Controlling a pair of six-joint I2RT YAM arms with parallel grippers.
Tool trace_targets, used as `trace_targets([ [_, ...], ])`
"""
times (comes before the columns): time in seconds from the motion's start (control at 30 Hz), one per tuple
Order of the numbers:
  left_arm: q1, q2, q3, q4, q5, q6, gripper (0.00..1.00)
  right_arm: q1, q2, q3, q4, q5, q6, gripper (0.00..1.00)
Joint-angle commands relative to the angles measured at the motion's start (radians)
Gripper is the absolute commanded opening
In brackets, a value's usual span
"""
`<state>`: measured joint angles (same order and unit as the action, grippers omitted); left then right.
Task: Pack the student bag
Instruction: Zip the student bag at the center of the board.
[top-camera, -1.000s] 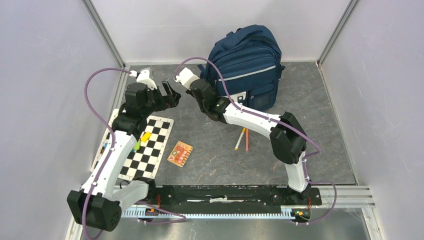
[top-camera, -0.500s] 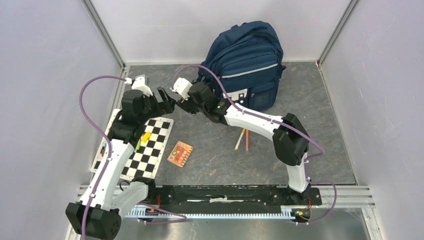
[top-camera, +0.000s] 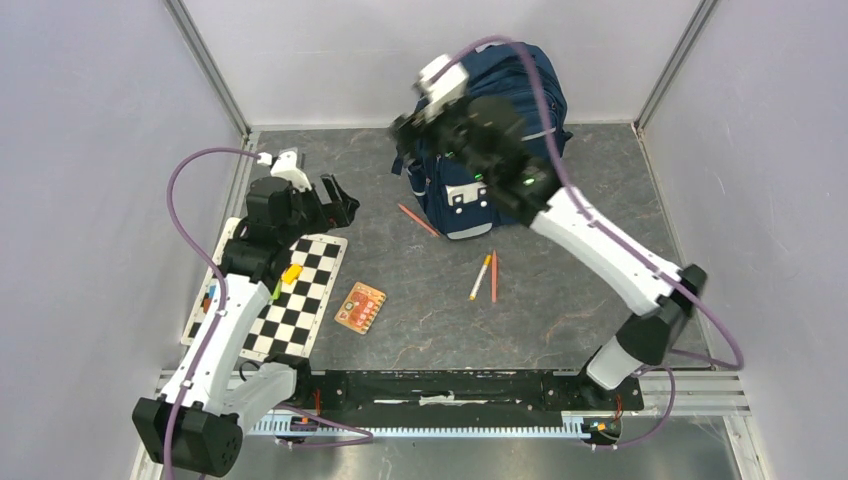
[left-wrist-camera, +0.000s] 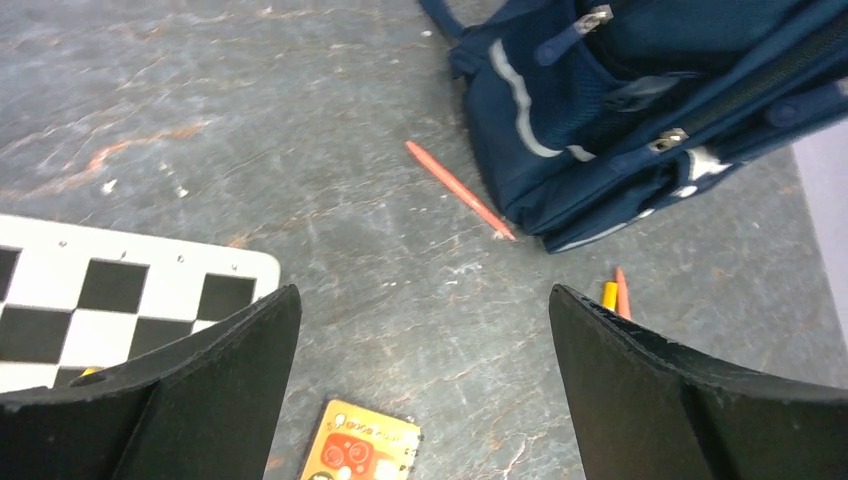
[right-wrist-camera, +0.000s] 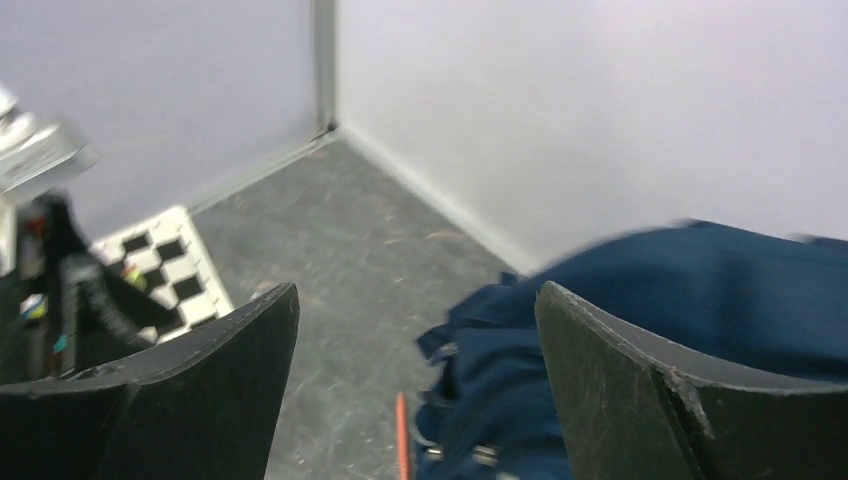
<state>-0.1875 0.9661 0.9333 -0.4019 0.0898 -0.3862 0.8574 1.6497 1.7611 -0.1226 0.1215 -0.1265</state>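
Above the student bag (top-camera: 440, 180), right tool (right-wrist-camera: 417, 292): fingers spread, empty; a second ago it was shut and low beside the left tool.
Left tool (left-wrist-camera: 422, 295): spread, empty, hardly moved, over the far edge of the checkerboard (top-camera: 300, 300).
Student bag: far middle of the surface, now turned.
Red pencil (top-camera: 418, 220): newly lying just left of the bag.
Surface (top-camera: 620, 170): dark grey, veined.
Walls (top-camera: 80, 150): pale lilac.
Orange card (top-camera: 360, 307): print too small to read.
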Motion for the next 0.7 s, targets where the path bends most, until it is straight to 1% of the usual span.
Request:
trace_targets([
  [0.0,-0.005,0.007,0.007,0.149,0.215,0.064,0.97,-0.192,-0.117,-0.036,-0.071,-0.036,0.181,0.92],
  [0.07,-0.020,0.021,0.004,0.196,0.293,0.053,0.95,-0.276,-0.159,-0.104,-0.098,-0.042,0.198,0.91],
  [0.1,-0.039,0.029,0.007,0.205,0.305,0.045,0.95,-0.321,-0.176,-0.132,-0.113,-0.044,0.207,0.90],
  [0.17,-0.115,0.052,0.023,0.207,0.274,0.056,0.94,-0.418,-0.211,-0.198,-0.133,-0.074,0.254,0.89],
  [0.23,-0.210,0.082,0.030,0.211,0.207,0.077,0.95,-0.523,-0.251,-0.281,-0.129,-0.118,0.322,0.88],
  [0.3,-0.264,0.118,0.030,0.251,0.176,0.062,0.95,-0.602,-0.288,-0.357,-0.104,-0.169,0.376,0.87],
  [0.37,-0.287,0.168,0.016,0.334,0.175,0.006,0.95,-0.673,-0.329,-0.439,-0.065,-0.217,0.417,0.84],
  [0.43,-0.293,0.230,0.001,0.439,0.169,-0.038,0.90,-0.720,-0.367,-0.517,-0.033,-0.246,0.448,0.83],
  [0.5,-0.293,0.296,0.023,0.498,0.174,-0.042,0.82,-0.753,-0.403,-0.579,0.000,-0.273,0.474,0.81],
  [0.57,-0.294,0.374,0.077,0.526,0.205,-0.028,0.80,-0.770,-0.431,-0.616,0.013,-0.285,0.492,0.80],
  [0.67,-0.296,0.468,0.158,0.531,0.244,0.002,0.78,-0.779,-0.454,-0.630,0.023,-0.307,0.494,0.80],
])
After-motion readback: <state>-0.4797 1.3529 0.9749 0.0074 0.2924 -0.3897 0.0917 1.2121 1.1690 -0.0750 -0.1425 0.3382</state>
